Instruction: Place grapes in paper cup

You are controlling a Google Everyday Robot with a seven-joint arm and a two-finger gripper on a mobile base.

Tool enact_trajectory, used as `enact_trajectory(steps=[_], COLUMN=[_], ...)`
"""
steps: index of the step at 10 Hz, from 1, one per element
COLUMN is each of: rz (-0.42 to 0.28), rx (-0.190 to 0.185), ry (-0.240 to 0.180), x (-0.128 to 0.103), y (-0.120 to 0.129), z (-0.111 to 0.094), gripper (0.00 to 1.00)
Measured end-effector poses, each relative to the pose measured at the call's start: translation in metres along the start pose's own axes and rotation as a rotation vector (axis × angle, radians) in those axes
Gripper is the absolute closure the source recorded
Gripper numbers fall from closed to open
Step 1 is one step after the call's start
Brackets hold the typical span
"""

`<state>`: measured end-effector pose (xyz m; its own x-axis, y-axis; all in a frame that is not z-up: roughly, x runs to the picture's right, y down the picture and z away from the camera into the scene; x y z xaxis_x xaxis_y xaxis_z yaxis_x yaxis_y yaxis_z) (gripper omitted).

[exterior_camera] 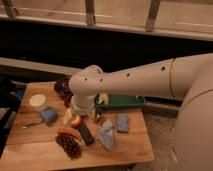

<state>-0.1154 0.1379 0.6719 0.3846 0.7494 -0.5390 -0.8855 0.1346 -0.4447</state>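
The grapes (pixel 69 145), a dark purple-red bunch, lie on the wooden table (pixel 30 145) near its front edge. The paper cup (pixel 37 101), small and white, stands upright at the table's left, apart from the grapes. My gripper (pixel 70 116) hangs from the pale arm (pixel 130 80), which reaches in from the right. It is high over the table's middle left, well above an orange-yellow fruit (pixel 76 121). It is above and behind the grapes and to the right of the cup. The arm hides part of the area behind it.
A blue block (pixel 49 115) sits beside the cup. A dark reddish bowl (pixel 62 86) stands behind the gripper. A red chili (pixel 66 132), a black bar (pixel 86 134), a grey cloth (pixel 106 135) and a blue sponge (pixel 122 123) lie nearby. A green tray (pixel 125 102) is at the back right.
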Motion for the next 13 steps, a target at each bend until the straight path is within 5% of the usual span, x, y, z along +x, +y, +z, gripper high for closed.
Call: enact_trajectory(steps=[2,9,13], rz=[-0.002,-0.130,-0.144], rx=[-0.002,-0.096,-0.099], ry=[-0.003,0.056,0.063], x=[0.002,0.003,0.004], y=[0.000,0.070,0.075], z=[0.003,0.085,0.089], gripper=[0.20,0.20,0.20])
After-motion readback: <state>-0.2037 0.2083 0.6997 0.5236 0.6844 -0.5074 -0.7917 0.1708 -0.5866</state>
